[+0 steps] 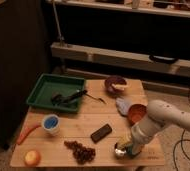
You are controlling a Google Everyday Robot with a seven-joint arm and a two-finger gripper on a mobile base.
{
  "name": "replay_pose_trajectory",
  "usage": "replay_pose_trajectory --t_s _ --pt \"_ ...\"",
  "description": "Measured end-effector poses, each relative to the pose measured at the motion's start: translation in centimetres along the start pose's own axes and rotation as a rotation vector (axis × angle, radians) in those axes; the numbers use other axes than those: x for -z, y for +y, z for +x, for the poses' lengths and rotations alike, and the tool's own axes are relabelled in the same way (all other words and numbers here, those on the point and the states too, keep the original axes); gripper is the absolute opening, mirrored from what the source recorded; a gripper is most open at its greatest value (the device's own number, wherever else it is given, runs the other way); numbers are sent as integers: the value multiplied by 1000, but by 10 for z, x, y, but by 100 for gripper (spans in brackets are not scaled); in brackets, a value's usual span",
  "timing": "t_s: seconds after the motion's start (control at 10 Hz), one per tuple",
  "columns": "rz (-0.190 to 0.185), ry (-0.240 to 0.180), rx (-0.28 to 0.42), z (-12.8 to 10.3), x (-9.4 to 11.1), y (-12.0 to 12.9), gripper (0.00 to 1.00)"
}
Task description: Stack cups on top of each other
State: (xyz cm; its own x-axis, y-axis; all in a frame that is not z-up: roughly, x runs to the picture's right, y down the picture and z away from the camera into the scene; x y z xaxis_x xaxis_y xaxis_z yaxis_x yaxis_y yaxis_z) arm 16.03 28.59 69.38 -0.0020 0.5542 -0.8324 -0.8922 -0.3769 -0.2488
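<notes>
The gripper (pixel 124 149) is working at the table's (pixel 103 157) front right corner, reaching down over a small shiny round metal object (pixel 121 150), probably a cup. Whether the jaws are open or gripping cannot be told. The blue cup (pixel 51 123) is standing well left of the gripper, beyond the dark block (pixel 101 133) and grapes (pixel 80 150). The pick step appears to be under way. The next move calls for a carry leftward, clearing both. The front edge is lying just beside the gripper.
</notes>
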Motion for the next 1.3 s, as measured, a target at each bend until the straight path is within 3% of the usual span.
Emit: replay_pose_trajectory --t_s 0.3,0.8,0.9,1.3 --pt "7 8 -4 -1 -9 -2 52" --pt "2 15 -13 -3 -20 -4 4" --pt "0 17 -15 -4 -21 -3 0" --pt "-4 5 -11 -2 -13 6 0"
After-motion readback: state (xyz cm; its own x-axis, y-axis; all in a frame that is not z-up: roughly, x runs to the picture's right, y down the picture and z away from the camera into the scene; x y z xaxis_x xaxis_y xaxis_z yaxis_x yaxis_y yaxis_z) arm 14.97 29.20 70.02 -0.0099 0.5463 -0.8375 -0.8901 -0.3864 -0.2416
